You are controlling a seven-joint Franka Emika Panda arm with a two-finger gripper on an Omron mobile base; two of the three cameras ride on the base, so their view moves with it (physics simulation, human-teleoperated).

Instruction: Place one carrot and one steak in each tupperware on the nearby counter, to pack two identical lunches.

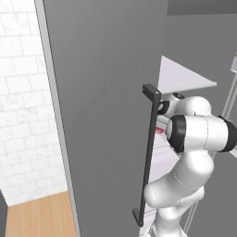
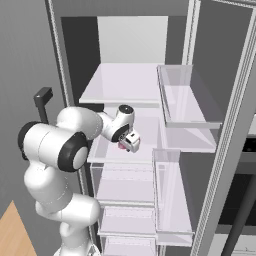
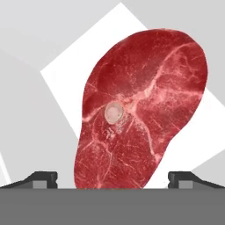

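Observation:
A raw red steak (image 3: pixel 140 110) with white marbling and a small round bone lies flat on a white fridge shelf (image 3: pixel 66 74). My gripper (image 3: pixel 114 178) hovers just over its near end, open, with one fingertip (image 3: pixel 43 178) on either side of the meat and nothing gripped. In the right base view the gripper (image 2: pixel 131 142) reaches into the open fridge at the middle shelf (image 2: pixel 150 125), and a sliver of the steak (image 2: pixel 121 146) shows beneath it. The carrot and the tupperware are out of view.
The open grey fridge door (image 1: pixel 102 115) with its dark vertical handle (image 1: pixel 148 152) stands close on my left. Clear door bins (image 2: pixel 190 100) line the right side, with clear drawers (image 2: pixel 125 190) below. A white tiled wall (image 1: pixel 23 92) sits further left.

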